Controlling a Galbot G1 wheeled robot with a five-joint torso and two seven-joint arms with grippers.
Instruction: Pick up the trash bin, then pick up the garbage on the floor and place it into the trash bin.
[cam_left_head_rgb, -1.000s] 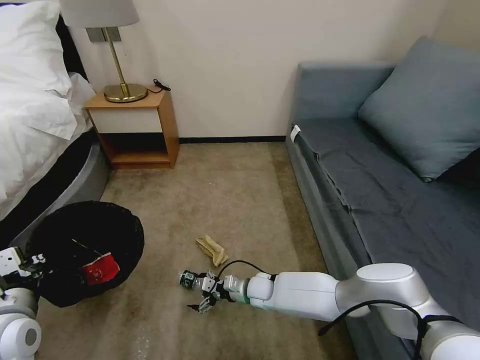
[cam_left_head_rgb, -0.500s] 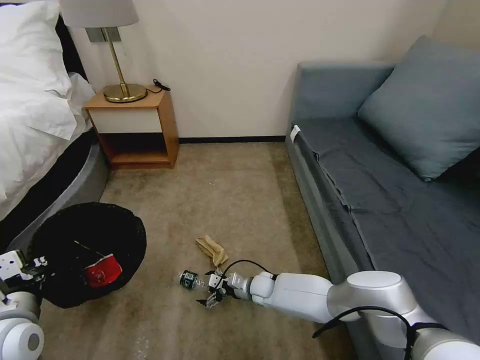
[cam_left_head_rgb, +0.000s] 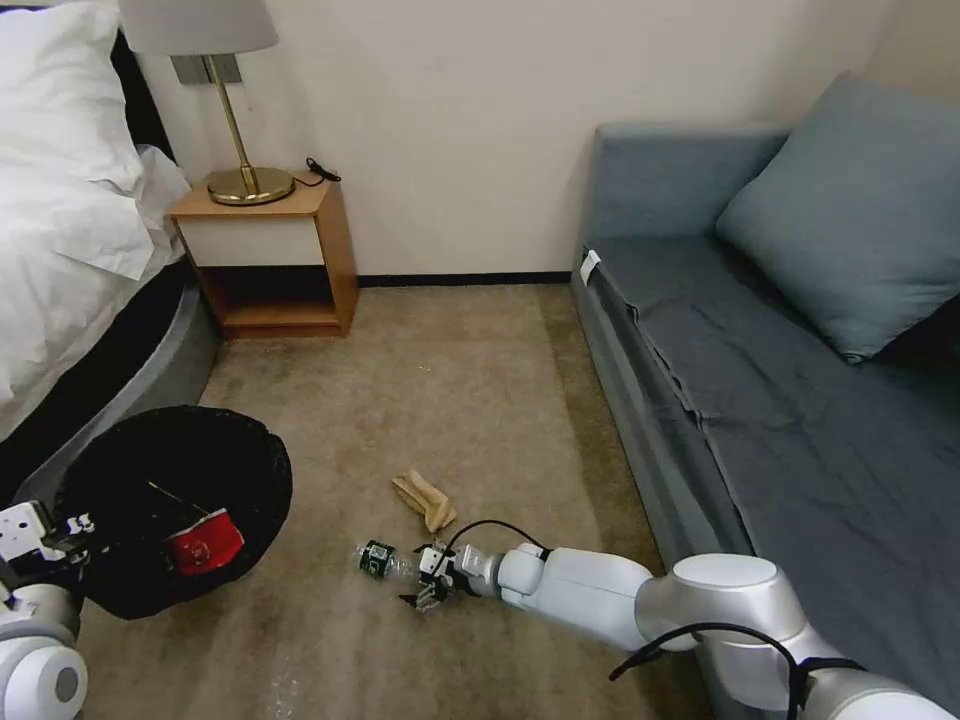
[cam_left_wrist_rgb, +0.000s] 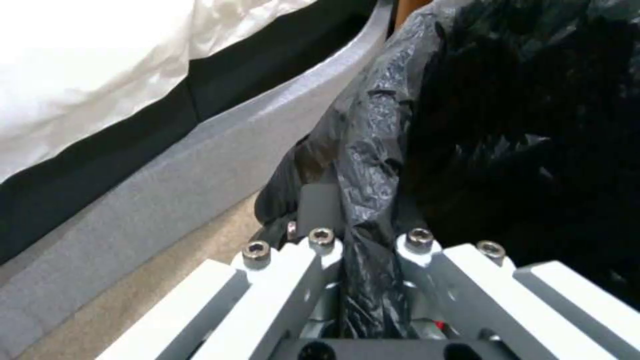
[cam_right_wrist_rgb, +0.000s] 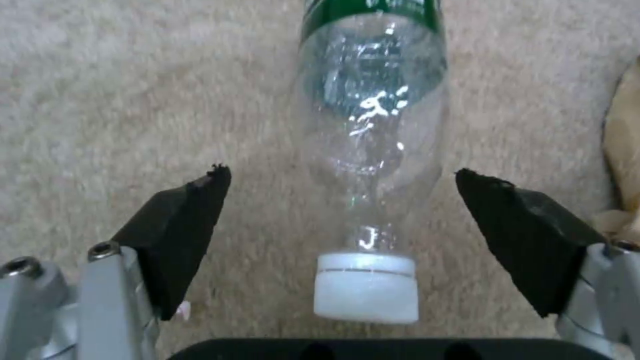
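Bottle (cam_left_head_rgb: 378, 560) is lying on carpet, lower centre, cap toward the spread-open right gripper (cam_left_head_rgb: 428, 590). Jaws should be centred over the neck before closing. Trash bin (cam_left_head_rgb: 175, 500) is being held by left gripper (cam_left_wrist_rgb: 365, 250), clamped on its bag.

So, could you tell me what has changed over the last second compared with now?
The right gripper has lowered over the bottle, its fingers open astride the capped neck, gripping nothing. The bottle has barely shifted. The left gripper stays clamped on the trash bin liner; the crumpled paper and the red packet inside the bin lie as before.
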